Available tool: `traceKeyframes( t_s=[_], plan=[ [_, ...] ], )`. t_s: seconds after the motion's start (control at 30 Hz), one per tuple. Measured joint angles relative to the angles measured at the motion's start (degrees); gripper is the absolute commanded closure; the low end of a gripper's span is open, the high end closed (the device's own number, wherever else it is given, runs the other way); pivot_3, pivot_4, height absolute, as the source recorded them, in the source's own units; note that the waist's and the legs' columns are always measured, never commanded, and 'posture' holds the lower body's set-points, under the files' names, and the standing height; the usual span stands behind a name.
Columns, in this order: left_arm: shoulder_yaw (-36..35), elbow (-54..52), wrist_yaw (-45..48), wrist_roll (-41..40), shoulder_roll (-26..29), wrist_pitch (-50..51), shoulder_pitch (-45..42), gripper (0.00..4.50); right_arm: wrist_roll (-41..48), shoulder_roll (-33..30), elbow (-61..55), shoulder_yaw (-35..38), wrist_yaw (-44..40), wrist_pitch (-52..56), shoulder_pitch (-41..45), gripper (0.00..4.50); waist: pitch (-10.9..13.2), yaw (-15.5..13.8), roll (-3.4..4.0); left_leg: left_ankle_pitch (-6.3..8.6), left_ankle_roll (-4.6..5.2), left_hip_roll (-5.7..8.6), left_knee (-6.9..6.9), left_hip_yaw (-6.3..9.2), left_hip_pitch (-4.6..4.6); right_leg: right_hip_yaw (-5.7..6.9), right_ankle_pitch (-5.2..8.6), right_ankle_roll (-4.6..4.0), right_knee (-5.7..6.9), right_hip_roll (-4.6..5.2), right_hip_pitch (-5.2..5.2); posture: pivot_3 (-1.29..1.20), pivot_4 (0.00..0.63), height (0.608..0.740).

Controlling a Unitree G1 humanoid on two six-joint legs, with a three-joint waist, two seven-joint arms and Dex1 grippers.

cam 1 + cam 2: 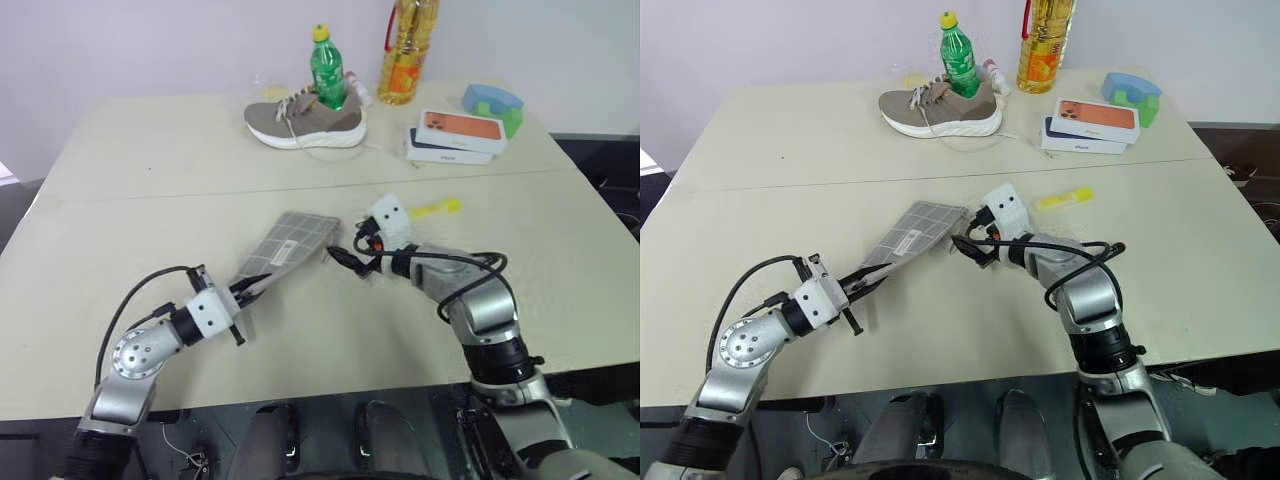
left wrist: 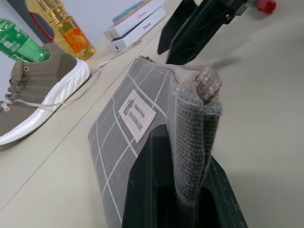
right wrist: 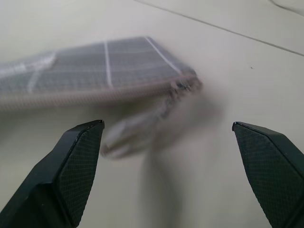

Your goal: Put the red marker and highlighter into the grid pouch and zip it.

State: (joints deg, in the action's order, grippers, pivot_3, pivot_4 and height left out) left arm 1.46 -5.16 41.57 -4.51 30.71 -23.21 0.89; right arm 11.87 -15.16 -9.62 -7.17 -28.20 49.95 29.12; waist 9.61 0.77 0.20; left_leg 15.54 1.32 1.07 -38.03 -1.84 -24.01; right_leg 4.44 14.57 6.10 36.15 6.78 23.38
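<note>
The grid pouch (image 1: 290, 240) is grey with white lines and a small white label (image 2: 137, 116). It slopes up off the table from its far end to its near end. My left gripper (image 1: 252, 287) is shut on that near end, the fabric pinched between its black fingers (image 2: 147, 185). My right gripper (image 1: 345, 252) stands open just beyond the pouch's far corner. The zipper's loop pull (image 3: 137, 130) hangs from that corner in front of the open jaws. The yellow highlighter (image 1: 435, 208) lies on the table behind my right wrist. The red marker is hidden.
At the back of the table (image 1: 150, 220) stand a tan shoe (image 1: 305, 120), a green bottle (image 1: 327, 70) and an oil bottle (image 1: 407, 50). Stacked phone boxes (image 1: 455, 135) and a blue-green object (image 1: 493, 102) sit at the back right.
</note>
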Motion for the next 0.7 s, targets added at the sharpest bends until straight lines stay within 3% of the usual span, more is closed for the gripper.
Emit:
traceKeyframes(
  t_s=[0.03, 0.33, 0.57, 0.7],
  plan=[
    [0.0, 0.2, 0.1, 0.0, 0.0, -0.2, -0.1, 4.5, 0.3, 0.8, 0.0, 0.5, 0.5, 0.2, 0.0, 0.02, 0.0, -0.1, 0.0, 0.0, 0.0, 0.0, 0.0, 0.0, 0.0, 0.0, 0.0, 0.0, 0.0, 0.0, -0.01, 0.0, 0.15, 0.74],
    [0.1, 0.6, 0.4, 0.0, -0.1, -1.1, -0.5, 4.5, 0.7, 2.8, 0.9, 0.8, 2.9, 0.8, 0.4, 4.45, 0.0, 0.0, 0.0, 0.0, 0.0, 0.01, 0.0, 0.01, 0.0, 0.01, 0.0, 0.0, 0.0, -0.02, -0.01, 0.0, 0.15, 0.74],
    [0.1, 0.3, 0.3, 0.0, -0.1, -1.1, 0.5, 4.5, -0.1, 2.0, 0.9, -0.6, 3.1, -0.2, 0.4, 4.45, 0.0, 0.0, 0.0, 0.0, 0.01, 0.01, 0.0, 0.01, 0.0, 0.0, 0.0, 0.01, 0.0, -0.03, -0.01, 0.0, 0.15, 0.74],
    [0.2, 0.0, -0.3, 0.2, -0.5, -0.7, 0.4, 4.5, -3.3, -3.5, 0.4, -6.9, 0.5, -2.7, 0.6, 4.45, 0.0, -0.1, 0.0, 0.0, 0.01, 0.03, -0.02, 0.01, 0.0, 0.01, 0.01, 0.01, 0.0, -0.02, -0.01, 0.0, 0.15, 0.74]
  ],
)
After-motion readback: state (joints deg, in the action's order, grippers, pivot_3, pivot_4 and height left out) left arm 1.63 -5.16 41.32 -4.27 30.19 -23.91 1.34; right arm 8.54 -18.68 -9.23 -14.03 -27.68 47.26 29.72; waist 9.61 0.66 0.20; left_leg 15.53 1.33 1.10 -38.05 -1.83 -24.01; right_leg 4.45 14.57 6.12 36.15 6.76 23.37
